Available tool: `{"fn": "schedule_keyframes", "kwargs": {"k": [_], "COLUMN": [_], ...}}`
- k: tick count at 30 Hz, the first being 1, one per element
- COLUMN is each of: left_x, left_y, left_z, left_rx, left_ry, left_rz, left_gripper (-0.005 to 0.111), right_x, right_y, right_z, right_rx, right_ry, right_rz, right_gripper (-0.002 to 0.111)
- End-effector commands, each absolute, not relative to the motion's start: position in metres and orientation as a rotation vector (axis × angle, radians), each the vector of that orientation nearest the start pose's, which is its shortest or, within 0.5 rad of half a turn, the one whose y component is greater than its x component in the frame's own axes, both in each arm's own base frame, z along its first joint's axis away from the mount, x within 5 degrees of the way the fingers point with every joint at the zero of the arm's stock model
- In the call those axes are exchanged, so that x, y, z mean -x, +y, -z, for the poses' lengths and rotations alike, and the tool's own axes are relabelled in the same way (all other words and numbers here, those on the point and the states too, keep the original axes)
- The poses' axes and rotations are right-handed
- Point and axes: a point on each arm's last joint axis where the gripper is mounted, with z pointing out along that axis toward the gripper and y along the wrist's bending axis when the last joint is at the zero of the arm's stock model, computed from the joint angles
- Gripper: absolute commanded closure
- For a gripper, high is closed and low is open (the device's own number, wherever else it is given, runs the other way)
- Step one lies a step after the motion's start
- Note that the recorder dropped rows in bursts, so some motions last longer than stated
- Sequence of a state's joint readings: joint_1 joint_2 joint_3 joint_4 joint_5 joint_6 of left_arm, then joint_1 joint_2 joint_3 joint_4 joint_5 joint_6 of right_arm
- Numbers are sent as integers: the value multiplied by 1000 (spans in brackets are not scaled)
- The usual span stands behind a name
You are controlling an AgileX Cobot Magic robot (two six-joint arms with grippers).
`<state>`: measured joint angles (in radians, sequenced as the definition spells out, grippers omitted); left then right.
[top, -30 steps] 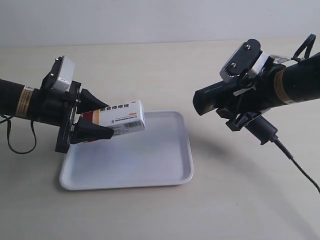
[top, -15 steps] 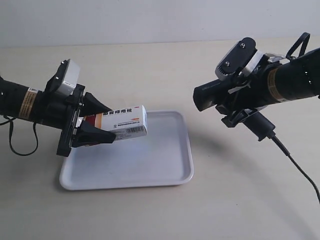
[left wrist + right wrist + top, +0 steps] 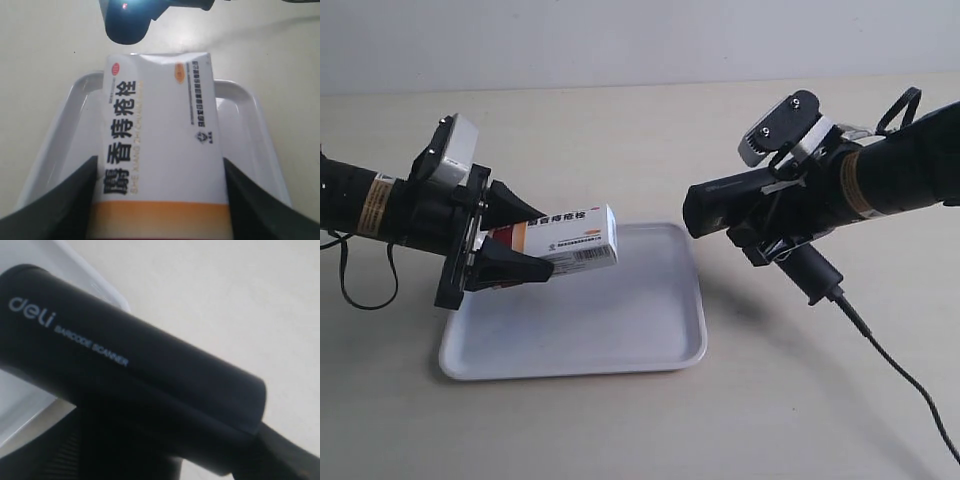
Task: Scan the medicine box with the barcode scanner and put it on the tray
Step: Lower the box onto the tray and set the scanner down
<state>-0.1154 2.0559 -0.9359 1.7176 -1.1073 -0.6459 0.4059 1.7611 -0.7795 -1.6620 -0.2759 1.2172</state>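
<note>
The white medicine box (image 3: 570, 238) with an orange and dark red band hangs tilted above the tray's (image 3: 620, 340) far-left part. My left gripper (image 3: 543, 241), the arm at the exterior view's left, is shut on its banded end. In the left wrist view the box (image 3: 160, 125) sits between the black fingers (image 3: 65, 205), over the tray (image 3: 245, 115), facing the scanner head (image 3: 127, 20), which shows a small red light. The black barcode scanner (image 3: 740, 195) is held in my right gripper (image 3: 790, 228), head pointing at the box across a gap. The scanner body (image 3: 125, 370) fills the right wrist view and partly hides the fingers.
The scanner's black cable (image 3: 890, 360) trails over the beige tabletop (image 3: 640, 130) toward the exterior view's lower right. A black cable loop (image 3: 365, 290) hangs under the left arm. A corner of the tray (image 3: 20, 400) shows behind the scanner.
The right arm has carried the scanner toward the box and slightly lower, narrowing the gap. The left gripper and box have shifted a little toward the scanner.
</note>
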Motion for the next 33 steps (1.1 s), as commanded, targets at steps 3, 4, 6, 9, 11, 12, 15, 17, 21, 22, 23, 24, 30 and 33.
{"fn": "schedule_keyframes", "kwargs": {"k": [3,4,6,9,11,12,15,17,21,22,23,24,30,33], "left_x": [-312,-312,-312,-312,-312,-312,-309,-309,-312,-313,-313,-314,-317,-317], "left_y": [-120,-120,-120,-120,-120,-123,-139,-148,-153,-153,-153,-153,-149,-149], "left_z": [-113,-113,-113,-113,-109,-103,-95,-91,-86,-86,-87,-87,-84,-84], "left_rx": [-1474,-1474,-1471,-1475,-1502,-1528,-1569,-1582,-1573,-1555,-1536,-1525,-1507,-1501], "left_ry": [1570,1570,1571,1572,1609,1683,1790,1825,1891,1900,1908,1920,1967,1972], "left_rz": [985,985,984,982,947,906,825,749,635,636,640,636,562,564], "left_gripper": [107,107,107,107,107,107,107,107,107,107,107,107,86,49], "right_x": [-283,-282,-279,-284,-286,-287,-294,-295,-295,-294,-294,-294,-294,-293], "right_y": [152,153,159,154,151,150,138,134,134,134,135,135,129,130], "right_z": [-143,-143,-145,-145,-137,-128,-112,-109,-105,-104,-103,-101,-90,-89], "right_rx": [1119,1133,1166,1117,1108,1099,966,901,870,858,848,833,723,701], "right_ry": [2195,2190,2168,2190,2219,2254,2354,2388,2412,2424,2432,2443,2519,2531], "right_rz": [-346,-337,-326,-173,-133,-113,42,96,80,64,57,53,98,86], "right_gripper": [108,108,108,108,108,108,108,108,108,108,108,108,96,77]}}
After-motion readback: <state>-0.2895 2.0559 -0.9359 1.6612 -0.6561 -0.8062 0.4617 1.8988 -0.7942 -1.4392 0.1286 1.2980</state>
